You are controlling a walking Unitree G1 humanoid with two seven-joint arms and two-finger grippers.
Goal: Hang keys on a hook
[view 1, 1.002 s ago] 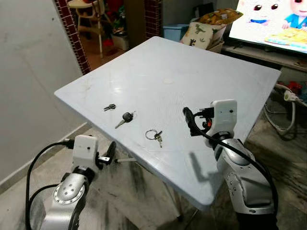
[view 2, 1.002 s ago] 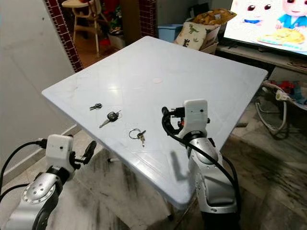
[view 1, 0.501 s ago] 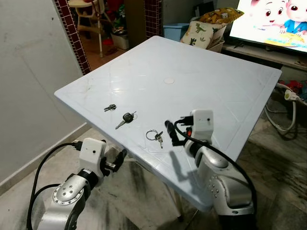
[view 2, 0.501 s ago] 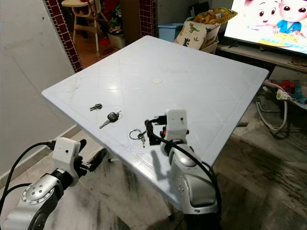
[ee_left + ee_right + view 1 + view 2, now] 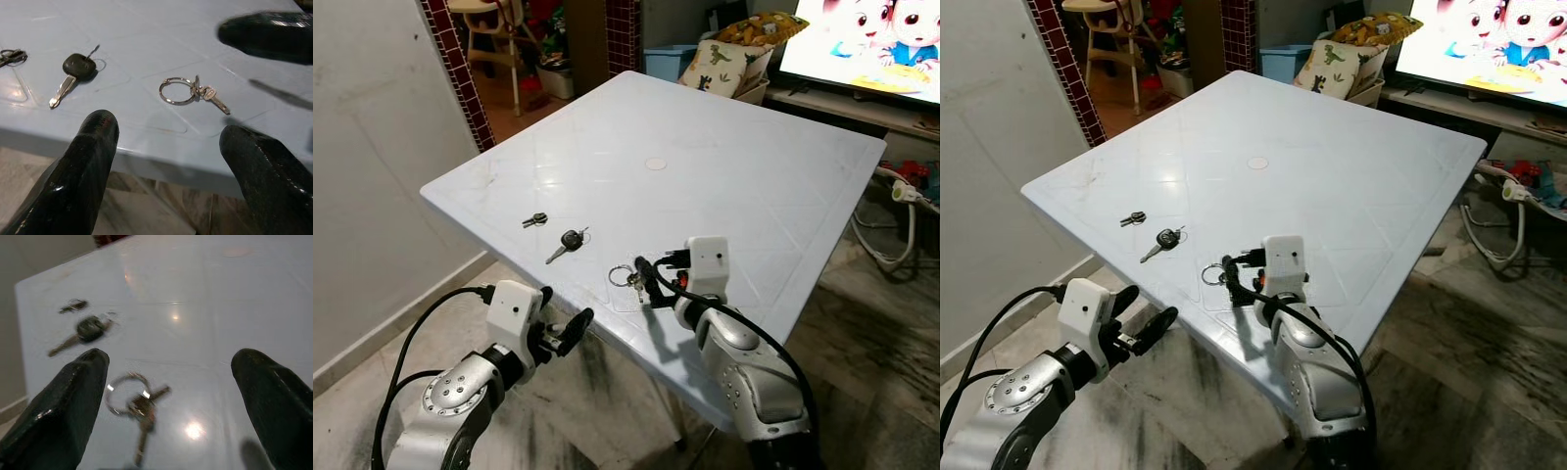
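A ring of keys [image 5: 626,277] lies near the front edge of the white table [image 5: 734,166]. My right gripper [image 5: 644,277] hovers just over the ring, open, its fingers [image 5: 73,396] either side of the ring of keys [image 5: 134,404]. A black-headed key [image 5: 570,240] and a small pair of keys [image 5: 535,219] lie farther left. Below the table's front edge my left gripper [image 5: 563,308] is open with nothing in it; its wrist view looks across at the ring of keys [image 5: 193,91] and the black-headed key [image 5: 76,68].
A TV [image 5: 862,39] stands at the back right, with a patterned cushion [image 5: 734,54] on a box beside it. Cables [image 5: 901,201] lie on the floor to the right. A pale wall [image 5: 372,147] runs along the left, a high chair [image 5: 494,29] beyond it.
My right gripper has swung left and down across the table to the key ring. The left gripper has moved toward the table's front edge.
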